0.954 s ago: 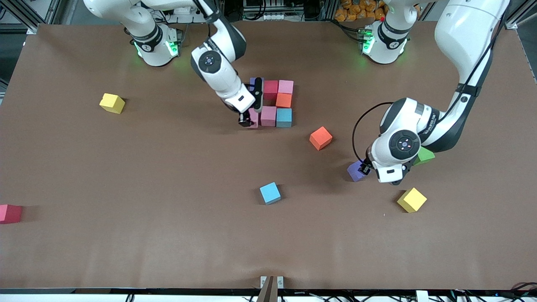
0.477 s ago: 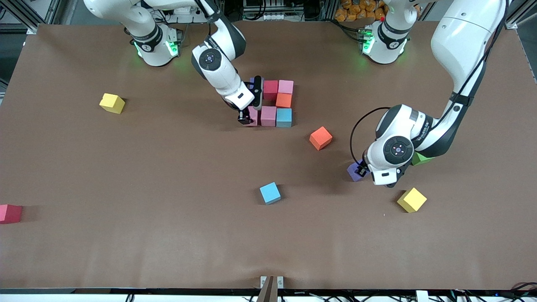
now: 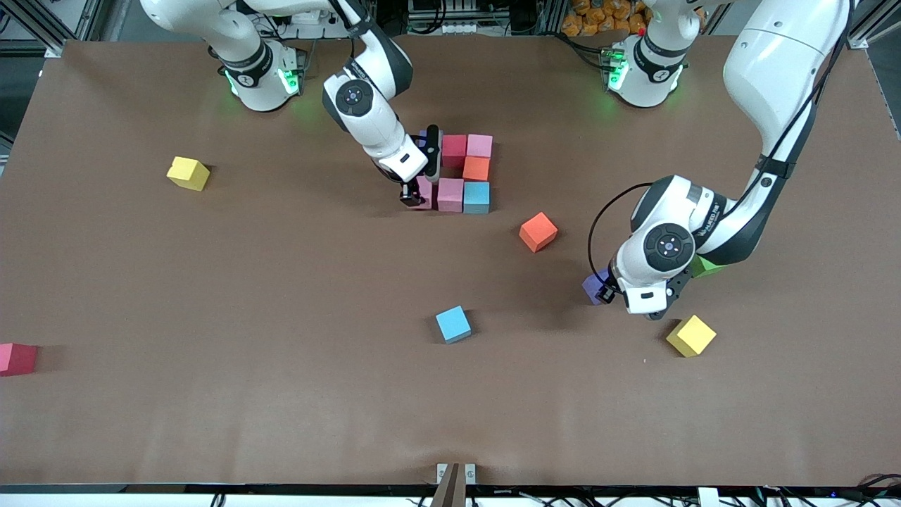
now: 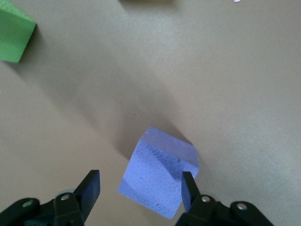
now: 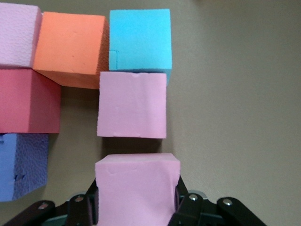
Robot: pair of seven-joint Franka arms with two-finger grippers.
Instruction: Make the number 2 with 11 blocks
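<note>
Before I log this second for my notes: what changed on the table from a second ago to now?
The left gripper drew in over the purple block, fingers still above it, not yet closed. The right gripper stayed clamped on the pink block at the number 2, shifting only slightly. No block visibly moved.

In the front view the right arm covered most of the purple block (image 3: 424,134) and part of the pink block (image 3: 425,193) in its gripper (image 3: 412,197). The left arm hid most of the green cube (image 3: 704,266) and half of the loose purple block (image 3: 593,286). The red block (image 3: 15,358) at the table's (image 3: 281,394) right-arm edge was cut off by the frame
</note>
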